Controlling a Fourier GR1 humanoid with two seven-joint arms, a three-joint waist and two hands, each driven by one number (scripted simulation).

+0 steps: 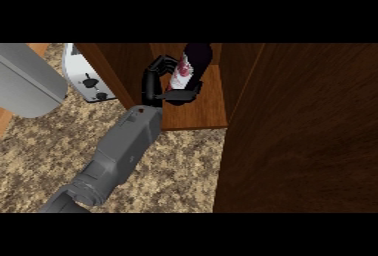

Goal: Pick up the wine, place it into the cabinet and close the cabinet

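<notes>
The wine bottle (193,56) is dark with a white and red label. It is inside the open wooden cabinet, above its shelf floor (201,111). My left hand (153,82) reaches in from the lower left and is shut on the bottle. Its fingers curl round the far side and its thumb (184,94) crosses the near side. The hand hides the bottle's lower part, so I cannot tell whether the bottle stands on the shelf. The cabinet door (299,130) stands open, filling the right of the view. My right hand is not in view.
A white toaster (85,80) stands left of the cabinet's side wall (118,65). A large grey rounded object (26,80) lies at the far left. Speckled stone counter (184,165) stretches in front of the cabinet, under my forearm.
</notes>
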